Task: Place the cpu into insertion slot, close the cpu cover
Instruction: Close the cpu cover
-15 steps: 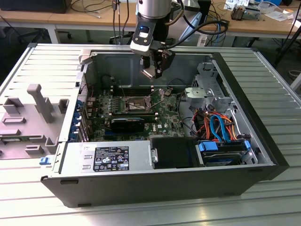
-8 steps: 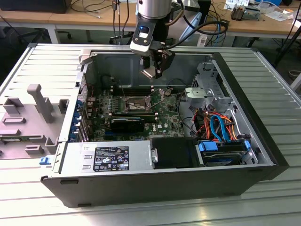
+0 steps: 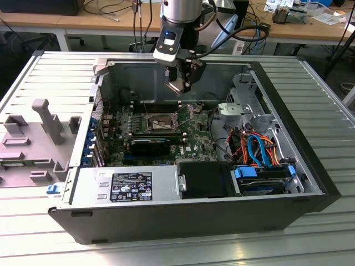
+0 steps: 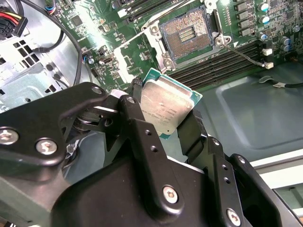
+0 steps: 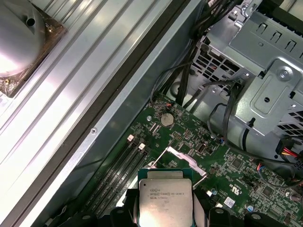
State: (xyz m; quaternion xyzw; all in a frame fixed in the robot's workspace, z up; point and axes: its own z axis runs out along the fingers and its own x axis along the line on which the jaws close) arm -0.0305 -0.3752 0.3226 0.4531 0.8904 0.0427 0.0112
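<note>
Big ribbed metal table (image 3: pixel 321 94), and on it a dark tower case (image 3: pixel 183 219) lying on its side with the panel off, so you look straight down into it. A green motherboard (image 3: pixel 194 138) covers the floor of it. There's a grey perforated sheet-metal drive cage (image 3: pixel 241 108) on the exterior view's right, with a tangle of orange and blue cables (image 3: pixel 256 149) just below that.

The arm comes in from above with its black gripper (image 3: pixel 183 83) hanging over the board, up off it, a bit toward the far wall from the socket (image 3: pixel 161 122). The jaws are clamped on the cpu (image 4: pixel 165 109). In both wrist views a black finger (image 4: pixel 139 118) presses on each of two opposite edges, so they're only as far apart as the chip is wide.

The socket is empty: square, dark, with fine gold contacts and a shiny metal rim. Its cover (image 5: pixel 187 160), a thin silvery frame, stands flipped up beside it. The cpu is a thin flat square, a dull silver lid on a green edge, held in the air and touching nothing but the fingers.
</note>
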